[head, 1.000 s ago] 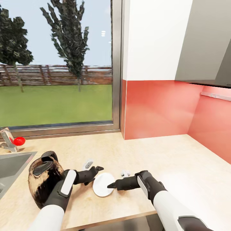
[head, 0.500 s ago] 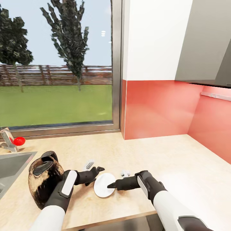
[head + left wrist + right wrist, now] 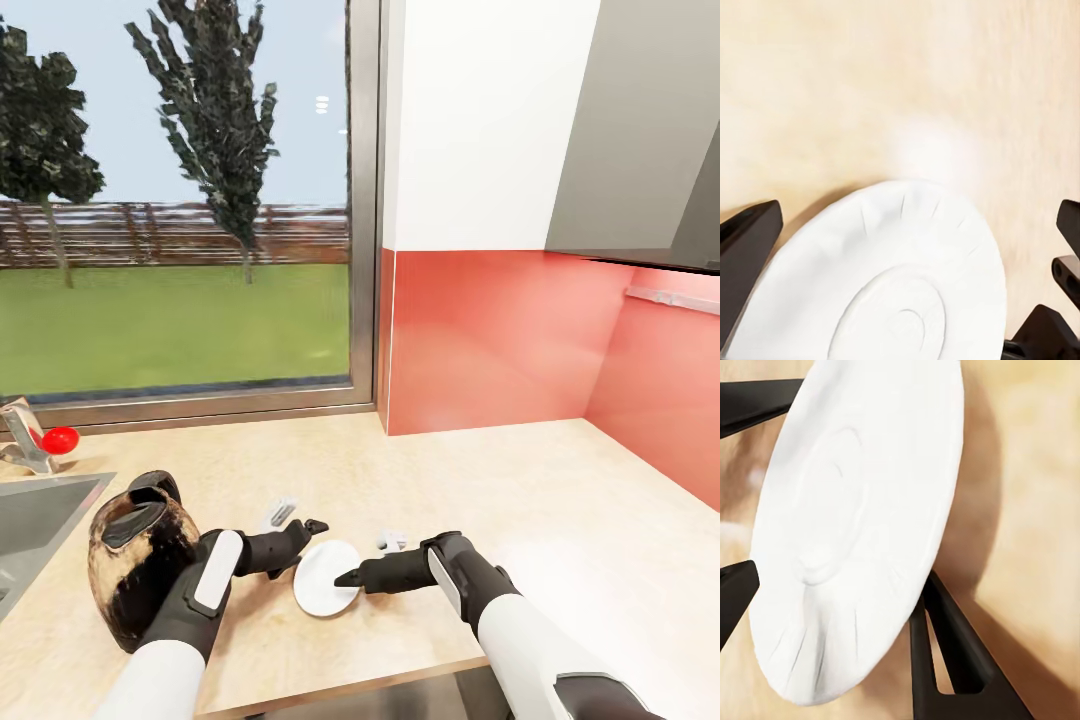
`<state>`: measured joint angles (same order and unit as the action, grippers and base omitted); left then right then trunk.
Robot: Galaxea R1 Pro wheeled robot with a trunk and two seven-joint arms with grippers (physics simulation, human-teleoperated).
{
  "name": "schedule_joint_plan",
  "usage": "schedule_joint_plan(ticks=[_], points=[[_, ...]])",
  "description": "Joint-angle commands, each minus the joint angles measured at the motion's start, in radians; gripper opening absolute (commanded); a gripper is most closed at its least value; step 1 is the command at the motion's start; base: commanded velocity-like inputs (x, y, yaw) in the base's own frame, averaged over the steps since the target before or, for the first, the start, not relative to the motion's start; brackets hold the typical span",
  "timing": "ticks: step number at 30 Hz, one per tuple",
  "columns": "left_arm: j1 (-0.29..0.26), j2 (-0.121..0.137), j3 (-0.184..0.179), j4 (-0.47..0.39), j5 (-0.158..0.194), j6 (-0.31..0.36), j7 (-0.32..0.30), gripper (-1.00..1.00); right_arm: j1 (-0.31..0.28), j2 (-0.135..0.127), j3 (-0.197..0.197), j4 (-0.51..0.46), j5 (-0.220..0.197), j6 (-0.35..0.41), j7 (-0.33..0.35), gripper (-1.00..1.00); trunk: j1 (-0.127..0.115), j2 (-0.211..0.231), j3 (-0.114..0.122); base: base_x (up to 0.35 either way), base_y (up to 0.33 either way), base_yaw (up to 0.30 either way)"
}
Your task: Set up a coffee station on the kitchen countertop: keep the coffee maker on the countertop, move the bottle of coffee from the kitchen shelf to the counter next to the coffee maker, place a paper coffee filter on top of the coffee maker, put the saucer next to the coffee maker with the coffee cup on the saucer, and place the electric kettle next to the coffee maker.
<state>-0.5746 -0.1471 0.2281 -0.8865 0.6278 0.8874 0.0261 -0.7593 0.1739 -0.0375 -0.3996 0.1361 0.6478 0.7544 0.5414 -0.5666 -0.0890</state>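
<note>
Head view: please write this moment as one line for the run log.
stage: saucer handling | small round white saucer: on tan countertop | left gripper: open, beside it | right gripper: open, at rim

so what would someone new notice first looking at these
Probably the white saucer near the countertop's front edge, with the left gripper and right gripper closing in from either side. Next, the dark electric kettle beside the sink, against the left arm.
</note>
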Motion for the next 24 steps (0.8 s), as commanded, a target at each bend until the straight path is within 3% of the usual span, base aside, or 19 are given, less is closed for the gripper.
schedule_joint_plan(ticks=[1, 2, 24], points=[[-0.001, -0.002, 0.004, 0.0, -0.002, 0.008, 0.006, 1.0, 0.0, 0.001, 0.001, -0.001, 0.025, 0.003, 0.005, 1.0, 0.001, -0.001, -0.002, 0.0, 0.0, 0.0], [-0.001, -0.002, 0.004, 0.0, -0.002, 0.008, 0.006, 1.0, 0.0, 0.001, 0.001, -0.001, 0.025, 0.003, 0.005, -1.0, 0.001, -0.001, -0.002, 0.0, 0.0, 0.0], [-0.001, 0.006, 0.002, -0.005, -0.002, 0.008, 0.008, 1.0, 0.0, 0.001, 0.001, -0.005, 0.025, 0.003, 0.005, -1.0, 0.001, -0.001, -0.002, 0.0, 0.0, 0.0]])
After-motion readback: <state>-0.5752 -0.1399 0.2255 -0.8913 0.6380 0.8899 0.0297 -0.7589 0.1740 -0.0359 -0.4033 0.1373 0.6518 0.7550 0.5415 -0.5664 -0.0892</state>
